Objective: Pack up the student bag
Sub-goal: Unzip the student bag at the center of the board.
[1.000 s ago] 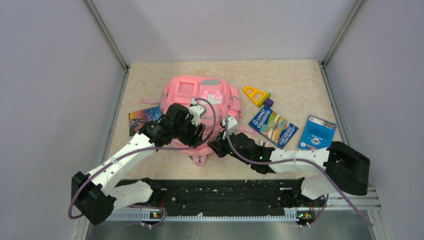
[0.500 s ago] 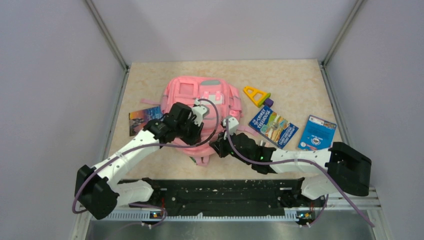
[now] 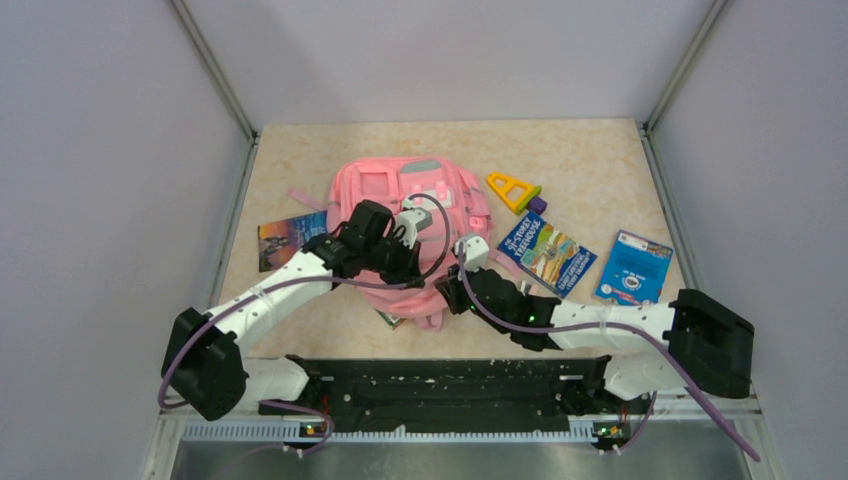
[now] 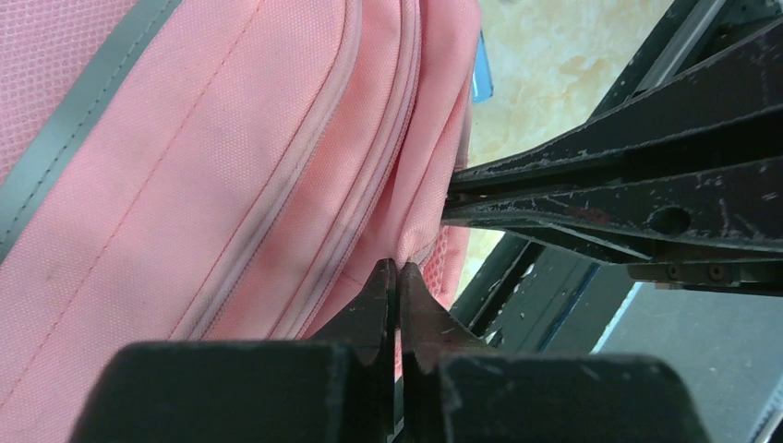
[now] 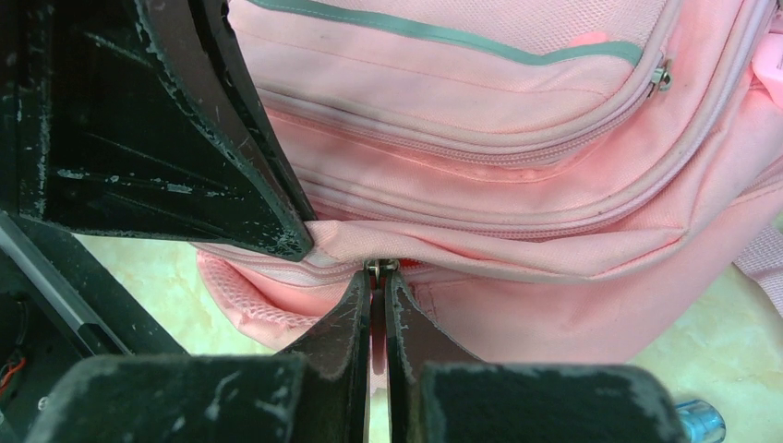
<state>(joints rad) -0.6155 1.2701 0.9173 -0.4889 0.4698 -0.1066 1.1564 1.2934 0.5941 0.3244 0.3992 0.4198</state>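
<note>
— Bag (image 3: 372, 183) first: where does it lie?

— Near the middle of the table (image 3: 590, 150), front pockets up, its near edge at 6 o'clock lifted off the top.

— What lifts it?

— Both grippers meet there. The left gripper (image 4: 397, 269) has its jaws pressed together on a fold of pink cloth beside the zip seams. The right gripper (image 5: 377, 277) has its jaws drawn narrow on a small metal zip pull (image 5: 380, 267) at the seam. The two grippers sit just beside each other, the left at 9 o'clock of the right.

— Is the zip open?

— The wrist views show the seams lying shut; what lies beyond the pull cannot be told.

— And round the bag?

— At its 2 o'clock, a yellow triangle (image 3: 512, 190) with a purple block (image 3: 538, 204) touching its near corner. At 3 o'clock, just beside the bag, a picture book (image 3: 546, 252); farther out the same way, a blue booklet (image 3: 634, 266) near the table's edge. At 9 o'clock, a dark card (image 3: 285, 238), partly under the left arm.
</note>
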